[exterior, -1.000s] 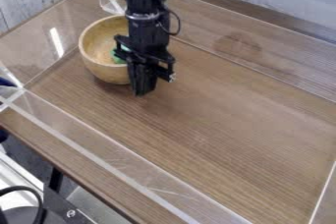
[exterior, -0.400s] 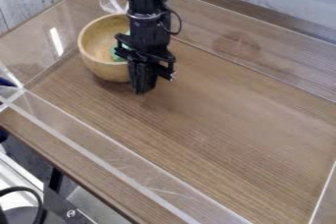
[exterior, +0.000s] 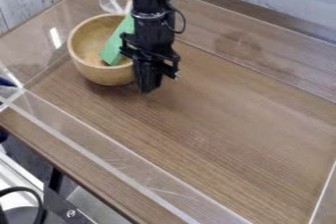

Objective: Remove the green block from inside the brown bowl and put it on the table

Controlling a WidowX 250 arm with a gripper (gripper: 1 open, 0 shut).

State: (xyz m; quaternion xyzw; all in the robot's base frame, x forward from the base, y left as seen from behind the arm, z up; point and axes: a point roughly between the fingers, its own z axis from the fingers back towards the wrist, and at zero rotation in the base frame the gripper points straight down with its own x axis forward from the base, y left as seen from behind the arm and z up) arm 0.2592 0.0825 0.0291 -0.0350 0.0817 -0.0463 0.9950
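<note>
My claw (exterior: 140, 85) is shut, its tips pointing down by the bowl's (exterior: 84, 62) outer side, at about 4 o'clock from the bowl's middle. I can't tell whether the tips touch the wood, and I can't make out anything pinched between them

The block (exterior: 118, 43) is in the bowl, in the right half of it as the camera sees things. It lies on a slant: 1 end points to about 1 o'clock, up towards the far rim, and the other to about 7 o'clock, down towards the near wall. My arm (exterior: 151, 17) comes in from 12 o'clock and passes just beside the block on its 3 o'clock side, dark and jointed, covering part of the bowl's right rim. Whether any part of me touches the block, I can't tell

The bowl sits on the table (exterior: 217, 120), out towards 11 o'clock from the table's middle. From my claw, bare wood grain runs off towards 3, 4 and 5 o'clock. A clear wall (exterior: 98, 159) runs along the table's near left edge, slanting from about 9 o'clock down towards 6. Beyond that wall, at 7 o'clock in the corner of the view, I see a black cable (exterior: 29, 191) curving in a loop
</note>
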